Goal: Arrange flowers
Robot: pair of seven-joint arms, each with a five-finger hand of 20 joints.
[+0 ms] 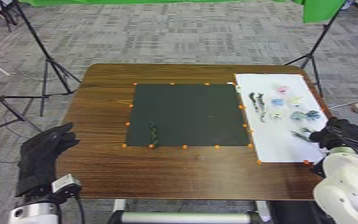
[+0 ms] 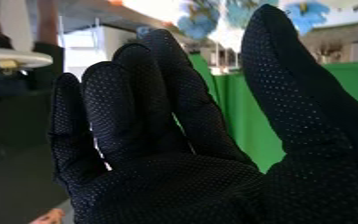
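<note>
We are holding our right hand (image 1: 340, 134) over the right edge of a white rectangular sheet (image 1: 278, 150), its gloved fingers extending with slight bends and its thumb standing apart, pinching nothing. It is hiding part of that edge, and a slender green stem (image 1: 301, 136) is lying close beside it. Farther up the sheet, a pink blossom (image 1: 282, 89), a pale blue blossom (image 1: 278, 101), a creamy white blossom (image 1: 294, 101) and dusty blue flowers (image 1: 312, 114) are lying near some thin dark stems (image 1: 254, 102).

Just beside the sheet, a dark rectangular mat (image 1: 189, 110) is lying on the brown wooden table (image 1: 158, 175), with small orange markers around its border; a dark green stem (image 1: 153, 134) is resting near its lower left corner. Our left hand (image 1: 40, 152) is hanging closed at the table's left edge. Black tripods are standing beyond both sides, on grey carpet (image 1: 184, 35).
</note>
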